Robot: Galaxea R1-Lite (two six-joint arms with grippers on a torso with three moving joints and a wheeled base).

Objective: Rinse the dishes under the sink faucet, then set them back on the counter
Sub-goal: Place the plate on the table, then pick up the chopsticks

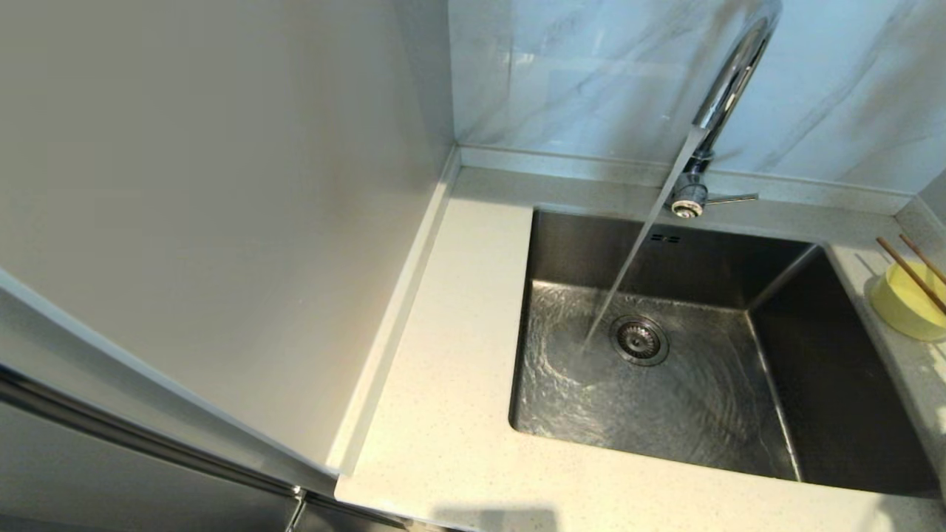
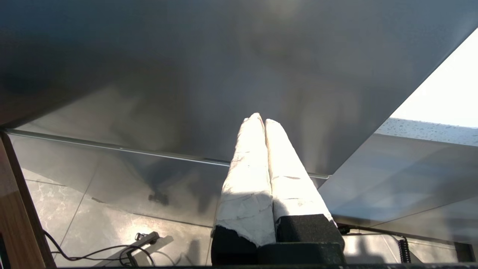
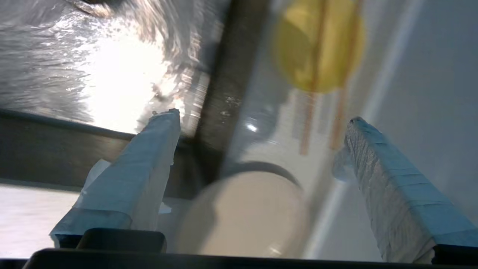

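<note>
— So, nearest to us: what is our right gripper [image 3: 261, 123] doing with its fingers spread wide apart and nothing between them?

— We judge it is lining up on a dish. In the right wrist view the pale cream plate [image 3: 242, 213] lies on the counter [image 3: 22, 213] just beneath the fingers, and beyond it the yellow bowl [image 3: 317, 48] carries the chopsticks [image 3: 310, 112] across its rim.

— And our left gripper [image 2: 260, 119]?

— Its fingers are pressed together, empty, down beside a grey cabinet panel [image 2: 186, 74] and away from the basin. We take it for parked.

— Farther out, then?

— From the head view the sink [image 1: 650, 399] holds rippling water but no dish. The sink faucet [image 1: 728, 81] pours a slanting stream that lands just beside the drain strainer [image 1: 639, 340], its lever [image 1: 732, 198] turned sideways, so the water is ready for rinsing.

— Where do the dishes sit?

— To the right of the basin, bowl and chopsticks at the far edge of the worktop. Nothing is under the stream yet.
</note>
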